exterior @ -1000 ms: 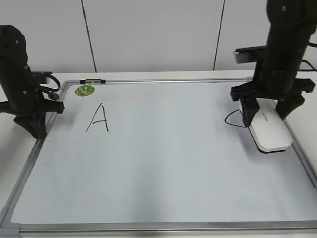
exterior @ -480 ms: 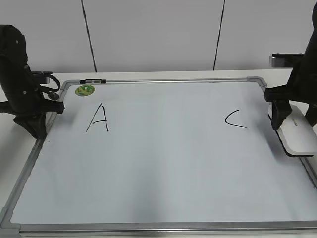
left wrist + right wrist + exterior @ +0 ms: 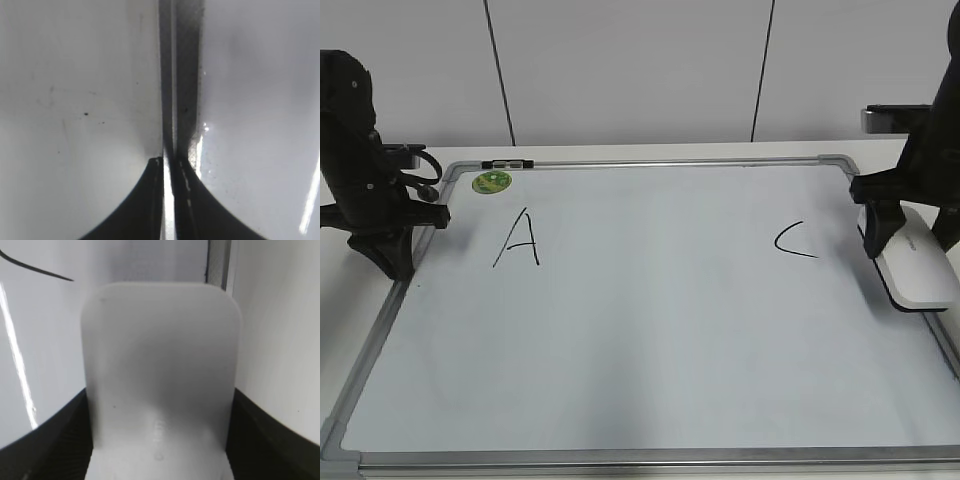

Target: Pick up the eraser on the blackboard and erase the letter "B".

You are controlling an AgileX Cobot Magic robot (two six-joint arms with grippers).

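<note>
The large white dry-erase blackboard (image 3: 650, 320) with its grey metal frame is lying flat under both arms, and between the handwritten black "A" (image 3: 520, 240) and the black "C" (image 3: 794, 241) there is now only clean white surface: no letter "B" is showing anywhere. A second ago the right arm was standing over the "C"; it is now sitting further out, at the board's right edge, having carried its load clear of that letter.

The right gripper (image 3: 912, 235) is straddling the white flat rounded-rectangular plastic eraser (image 3: 912, 265), one dark finger at each long side. In the right wrist view the eraser (image 3: 160, 380) is filling the gap between the jaws, so they are judged to be closed onto it, roughly an eraser's width apart. Its far end is pointing beyond the fingertips toward the frame rail.

The left gripper (image 3: 170, 165) is parked over the frame (image 3: 172, 75) on the opposite side, jaws pressed almost together and holding nothing.

With the "B" absent and the eraser taken aside, the wiping appears finished; setting the eraser down looks like all that remains.
</note>
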